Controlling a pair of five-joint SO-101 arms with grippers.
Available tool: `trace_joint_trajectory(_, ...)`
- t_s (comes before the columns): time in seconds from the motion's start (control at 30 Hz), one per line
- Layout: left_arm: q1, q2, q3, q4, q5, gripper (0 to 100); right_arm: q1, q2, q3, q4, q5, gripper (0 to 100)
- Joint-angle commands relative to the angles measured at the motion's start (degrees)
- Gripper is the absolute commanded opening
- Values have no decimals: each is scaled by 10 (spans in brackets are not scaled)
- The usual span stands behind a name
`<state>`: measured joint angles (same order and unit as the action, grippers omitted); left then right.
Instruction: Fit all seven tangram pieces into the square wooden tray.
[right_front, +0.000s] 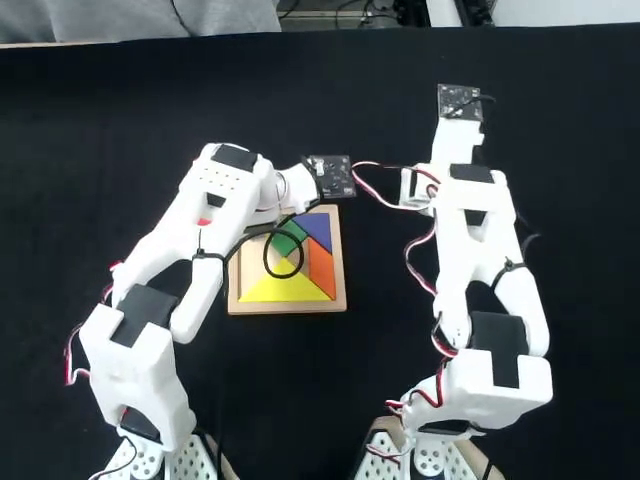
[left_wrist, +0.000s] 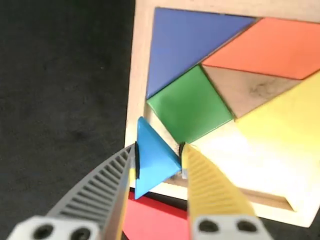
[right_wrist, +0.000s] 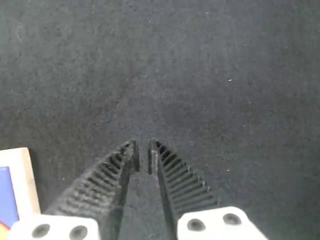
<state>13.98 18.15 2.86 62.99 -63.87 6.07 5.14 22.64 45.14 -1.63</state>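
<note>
My left gripper (left_wrist: 157, 147) is shut on a small light blue triangle (left_wrist: 152, 160), held tilted over the rim of the square wooden tray (left_wrist: 137, 60). A red piece (left_wrist: 150, 220) lies under the fingers at that edge. In the tray lie a dark blue triangle (left_wrist: 185, 40), an orange piece (left_wrist: 270, 45), a green square (left_wrist: 190, 105) and a large yellow triangle (left_wrist: 280, 130). A brown wooden triangle lies between them. My right gripper (right_wrist: 142, 152) is shut on nothing above the black cloth, beside a corner of the tray (right_wrist: 25, 180).
In the high view the left arm (right_front: 200, 250) stretches across the tray (right_front: 290, 305) and covers its far left part. The right arm (right_front: 470, 230) stands to the right of the tray. Black cloth covers the table all around.
</note>
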Motion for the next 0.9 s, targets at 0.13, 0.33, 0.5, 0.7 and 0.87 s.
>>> trace_joint_trajectory(0.13, 0, -32, -5, -5, -6, 267, 7, -34, -8, -10, -5, 45)
trace_joint_trajectory(0.33, -7, -32, -6, -6, -6, 275, 6, -33, -8, -10, -5, 45)
trace_joint_trajectory(0.5, -53, -32, -9, -12, -7, 275, 6, -33, -8, -10, -5, 45)
trace_joint_trajectory(0.7, -77, -2, 35, -94, -6, 275, 6, -33, -8, -10, -5, 45)
trace_joint_trajectory(0.87, -75, 36, 11, -113, -3, 275, 6, -33, -8, -10, -5, 45)
